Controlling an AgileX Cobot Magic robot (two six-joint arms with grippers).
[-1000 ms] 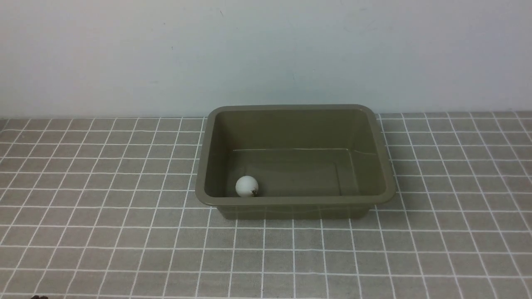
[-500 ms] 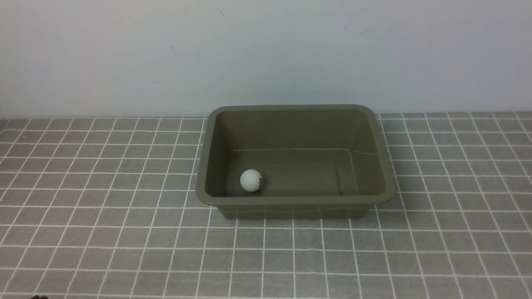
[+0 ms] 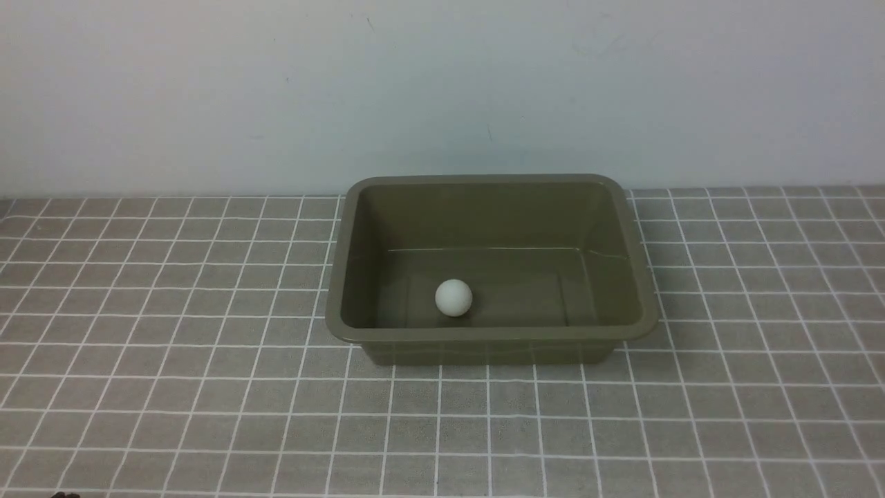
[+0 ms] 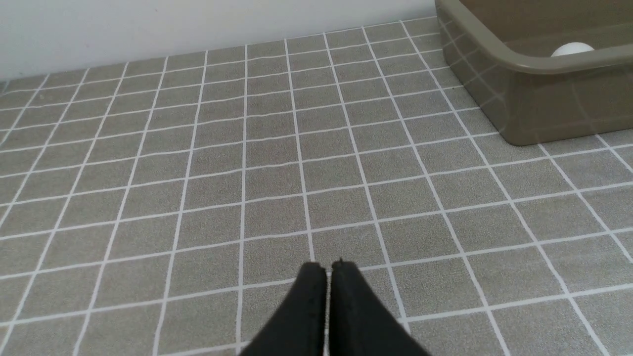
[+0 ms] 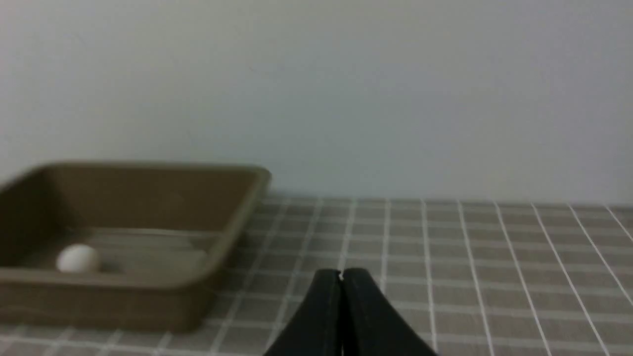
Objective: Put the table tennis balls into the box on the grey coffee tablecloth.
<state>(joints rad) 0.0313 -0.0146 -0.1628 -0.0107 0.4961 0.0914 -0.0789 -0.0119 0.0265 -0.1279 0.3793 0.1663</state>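
The olive-green box stands on the grey checked tablecloth near the back wall. A white table tennis ball lies on the box floor, near its front wall and left of middle. The ball also shows in the left wrist view and the right wrist view. My left gripper is shut and empty over bare cloth, well away from the box. My right gripper is shut and empty, to the right of the box. Neither gripper shows in the front view.
A plain pale wall runs right behind the box. The tablecloth stretches to both sides and in front of the box.
The ball has rolled to the right along the box floor, from the front left corner towards the middle. Its dark mark no longer shows.
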